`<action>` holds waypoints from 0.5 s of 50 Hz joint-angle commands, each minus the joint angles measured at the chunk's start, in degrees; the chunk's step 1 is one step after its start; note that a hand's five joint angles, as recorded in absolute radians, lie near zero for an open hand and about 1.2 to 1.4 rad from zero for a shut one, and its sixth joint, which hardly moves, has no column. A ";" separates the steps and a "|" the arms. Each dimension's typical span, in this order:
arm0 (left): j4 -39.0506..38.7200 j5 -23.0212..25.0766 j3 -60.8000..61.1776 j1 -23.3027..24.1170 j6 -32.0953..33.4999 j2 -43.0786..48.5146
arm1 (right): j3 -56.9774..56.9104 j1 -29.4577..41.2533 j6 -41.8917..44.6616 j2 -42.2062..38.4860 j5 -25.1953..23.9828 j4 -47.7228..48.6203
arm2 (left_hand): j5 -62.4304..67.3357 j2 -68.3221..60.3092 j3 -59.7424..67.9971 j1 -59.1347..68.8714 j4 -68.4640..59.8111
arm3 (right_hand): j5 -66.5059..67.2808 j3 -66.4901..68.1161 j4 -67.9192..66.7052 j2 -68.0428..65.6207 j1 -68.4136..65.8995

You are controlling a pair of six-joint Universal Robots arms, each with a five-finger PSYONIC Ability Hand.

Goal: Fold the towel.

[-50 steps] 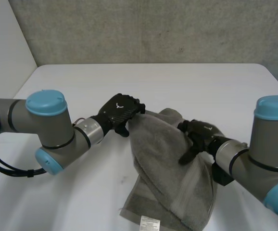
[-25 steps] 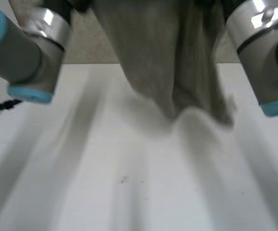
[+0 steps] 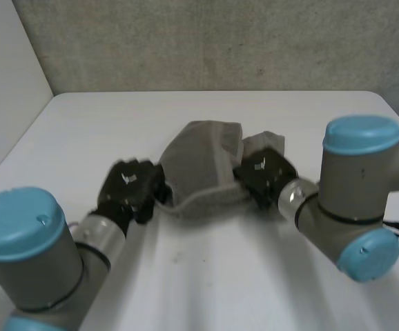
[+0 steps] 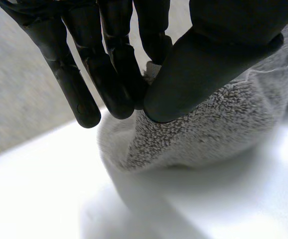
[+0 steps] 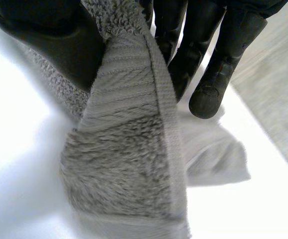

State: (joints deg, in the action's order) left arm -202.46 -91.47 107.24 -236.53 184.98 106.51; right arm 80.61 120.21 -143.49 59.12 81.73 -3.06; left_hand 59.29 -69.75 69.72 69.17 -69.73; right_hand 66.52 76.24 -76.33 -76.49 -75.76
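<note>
Between the two sets of fingers, over the white table [image 3: 206, 289]: grey towel [image 3: 203, 169], spread open toward the back of the table. Sags from both grips, and appears to rest its lower fold on the table just beneath the left fingertips. Left hand [image 3: 130, 189] at one end of the towel, right hand [image 3: 265, 176] at the other, close together with cloth between. Left fingers [image 4: 111, 74] nearly straight, pressing a towel edge against the thumb [image 4: 204, 69]: a firm pinch on terry cloth. Right fingers [image 5: 214, 64] likewise closed with the thumb [image 5: 49, 40] on a hemmed border, the band hanging down past the fingertips. Judging by this: both grasps made, cloth spread open but untidy, no flat layers, no matched edges, so well short of a finished fold. Left to do, most likely: spread the towel flat beyond the fingertips, bring edge onto edge, release, smooth down.
</note>
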 commanded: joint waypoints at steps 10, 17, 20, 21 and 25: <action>11.47 1.12 -2.99 1.69 0.30 -5.78 | 22.38 -5.59 3.75 15.84 -1.13 2.96 | -35.00 35.45 -35.43 -34.87 35.43 | -50.76 -50.48 50.57 50.74 50.00; 11.47 1.21 -6.85 2.83 0.21 -6.58 | 29.24 -6.82 0.95 18.05 -0.78 8.51 | -35.02 35.48 -35.45 -34.90 35.46 | -58.01 -57.73 57.82 57.99 57.25; 11.47 1.21 -8.53 3.97 0.12 -6.58 | 30.66 -7.44 -2.39 18.49 -0.86 8.69 | -34.85 35.31 -35.28 -34.73 35.29 | -60.04 -59.76 59.85 60.02 59.28; 11.30 1.21 -9.15 4.50 0.12 -6.49 | 31.10 -8.23 -3.89 19.10 -0.87 8.69 | -34.69 35.14 -35.12 -34.56 35.13 | -60.04 -59.76 59.85 60.02 59.28; 11.03 1.21 -10.20 5.38 0.30 -5.70 | 31.98 -10.68 -5.83 21.12 -1.04 8.60 | -34.69 35.14 -35.11 -34.56 35.12 | -59.71 -59.43 59.52 59.68 58.95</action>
State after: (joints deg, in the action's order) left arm -191.00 -90.23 99.14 -232.85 185.13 99.86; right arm 111.11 112.48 -145.13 77.93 80.87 5.63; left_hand 20.65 -30.79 30.87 31.02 -30.85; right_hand 7.80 20.60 -20.11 -21.53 -20.71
